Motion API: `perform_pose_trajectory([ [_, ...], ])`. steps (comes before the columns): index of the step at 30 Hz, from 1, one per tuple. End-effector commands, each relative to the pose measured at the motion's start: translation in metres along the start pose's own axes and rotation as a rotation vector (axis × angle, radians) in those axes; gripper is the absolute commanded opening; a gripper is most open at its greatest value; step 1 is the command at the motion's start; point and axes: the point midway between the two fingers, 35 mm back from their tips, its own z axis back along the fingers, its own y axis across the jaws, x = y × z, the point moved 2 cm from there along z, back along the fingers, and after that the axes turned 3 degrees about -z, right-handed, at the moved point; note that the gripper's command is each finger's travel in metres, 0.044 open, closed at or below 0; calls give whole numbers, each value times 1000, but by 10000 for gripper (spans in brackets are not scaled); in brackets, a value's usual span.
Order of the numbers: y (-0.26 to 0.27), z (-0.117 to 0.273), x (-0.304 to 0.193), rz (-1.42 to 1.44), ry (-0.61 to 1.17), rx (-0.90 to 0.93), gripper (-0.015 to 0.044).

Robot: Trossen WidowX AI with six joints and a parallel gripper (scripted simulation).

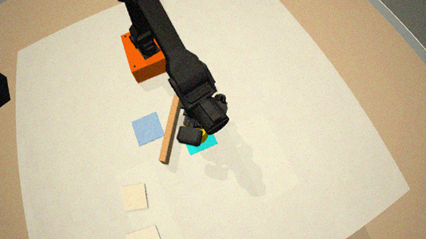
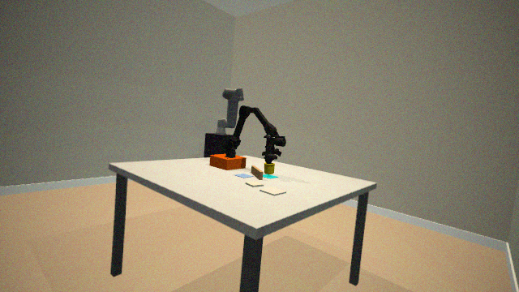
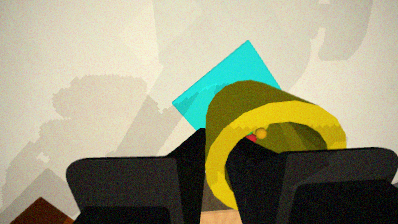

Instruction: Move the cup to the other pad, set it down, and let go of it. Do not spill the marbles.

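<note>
So the white counter (image 2: 195,184) carries everything here, with the black arm (image 1: 165,46) reaching out from its orange base block (image 1: 143,63) toward the cyan pad (image 3: 227,82). The hand (image 3: 227,187) is clamped on the wall of the yellow cup (image 3: 250,120), one finger inside the rim and one outside, holding it over the cyan pad's near edge; from the side view the cup sits upright and very low, but I can't tell if it's actually touching the pad. The cup is an olive-yellow cylinder with a brighter yellow rim, and inside it you can just spot an orange marble (image 3: 261,133) and a sliver of a red one (image 3: 251,138) next to it. The left part of the cup's inside is blocked by the dark finger. From above the cup is nearly all hidden under the wrist. A wooden bar (image 1: 169,130) lies between the cyan pad and the pale blue pad (image 1: 148,128), and two cream tiles (image 1: 134,197) sit nearer the counter's front.
</note>
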Motion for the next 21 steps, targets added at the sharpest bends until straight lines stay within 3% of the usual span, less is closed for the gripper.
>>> perform_pose_trajectory([
  [1,2,-12,-3,-5,13,6,0],
  [21,2,-12,-2,0,6,5,0],
])
